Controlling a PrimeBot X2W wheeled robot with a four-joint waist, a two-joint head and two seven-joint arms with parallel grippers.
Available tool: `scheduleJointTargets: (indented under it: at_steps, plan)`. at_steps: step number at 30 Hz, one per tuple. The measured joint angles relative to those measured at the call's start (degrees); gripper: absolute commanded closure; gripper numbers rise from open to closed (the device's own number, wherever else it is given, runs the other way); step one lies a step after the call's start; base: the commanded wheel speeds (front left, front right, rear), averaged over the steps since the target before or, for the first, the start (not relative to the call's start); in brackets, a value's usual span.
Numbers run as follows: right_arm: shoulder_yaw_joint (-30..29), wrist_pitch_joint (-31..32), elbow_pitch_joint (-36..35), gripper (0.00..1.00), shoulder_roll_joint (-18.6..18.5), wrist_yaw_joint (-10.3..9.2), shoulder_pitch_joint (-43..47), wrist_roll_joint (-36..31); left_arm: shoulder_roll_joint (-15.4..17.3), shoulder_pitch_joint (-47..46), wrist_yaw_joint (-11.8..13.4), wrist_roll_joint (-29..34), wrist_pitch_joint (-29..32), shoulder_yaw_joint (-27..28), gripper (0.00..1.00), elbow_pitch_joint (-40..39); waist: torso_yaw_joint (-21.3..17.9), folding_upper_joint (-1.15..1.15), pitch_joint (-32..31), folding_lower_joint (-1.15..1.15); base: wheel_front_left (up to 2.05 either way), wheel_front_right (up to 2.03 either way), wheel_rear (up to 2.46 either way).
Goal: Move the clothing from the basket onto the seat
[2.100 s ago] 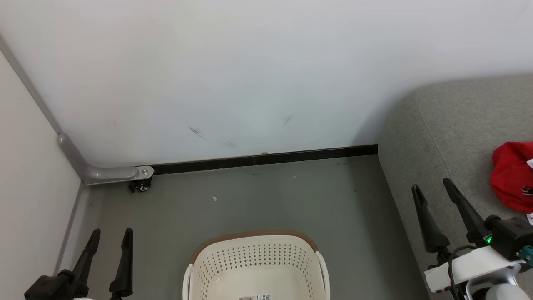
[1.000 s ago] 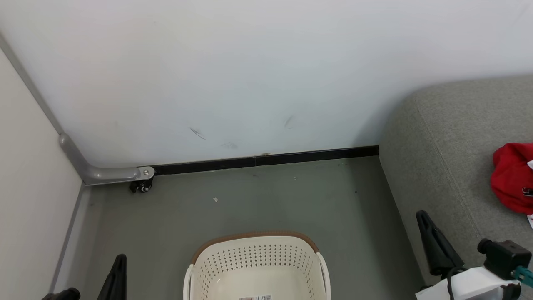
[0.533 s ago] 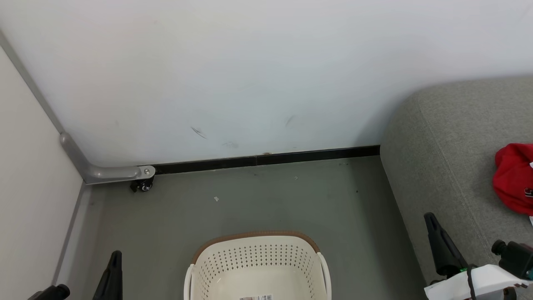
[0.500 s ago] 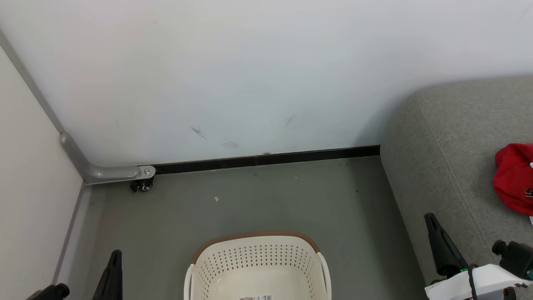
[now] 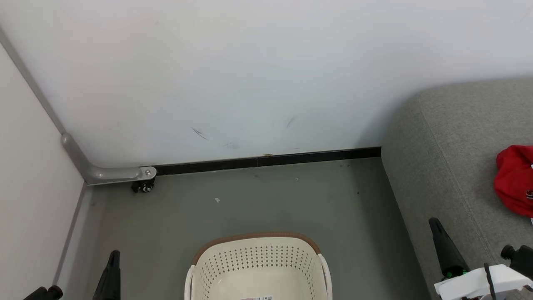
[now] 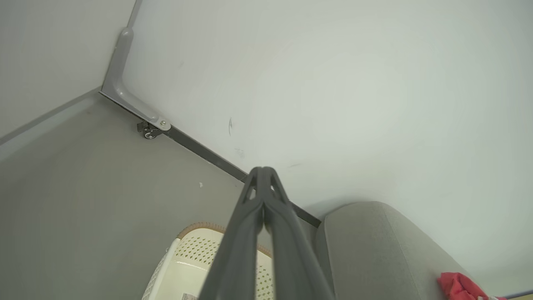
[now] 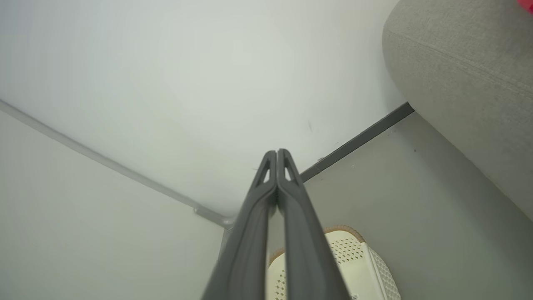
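The white wall [image 5: 250, 62] backs the grey seat [image 5: 449, 137] at the right. The cream basket [image 5: 255, 237] stands on the floor [image 5: 250, 204] beside the seat, with a barcode label [image 5: 259, 298] on its bottom. The red clothing [image 5: 514, 181] lies bunched on the seat, well apart from the basket. The left gripper [image 6: 263, 171] and the right gripper [image 7: 277, 152] each have their fingers pressed tight together, grasping nothing, with the tips in the air.
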Motion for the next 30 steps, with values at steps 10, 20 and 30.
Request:
scheduleJointTargets:
  at_steps: [10, 20, 30]
  plan:
    - [-0.3, 1.5, 1.7, 1.0, -0.1, 0.0, -0.4, 8.8, -0.1, -1.1, 0.0, -7.1, 1.9, 0.3, 1.0, 0.5, 0.1, 0.0, 0.0, -0.26, 0.0, 0.0, 0.0]
    - [-0.8, 3.4, 3.3, 1.0, -0.3, 0.0, -2.3, 17.4, -0.1, -2.4, 0.0, -14.3, 3.9, 0.6, 1.0, 1.0, 0.2, 0.0, 0.5, -0.75, 0.0, 0.0, 0.0]
    - [-1.3, 5.0, 4.7, 1.0, -0.3, 0.0, -3.4, 26.3, -0.2, -3.5, 0.0, -21.4, 5.7, 0.9, 1.0, 1.4, 0.3, 0.0, 0.8, -0.92, 0.0, 0.0, 0.0]
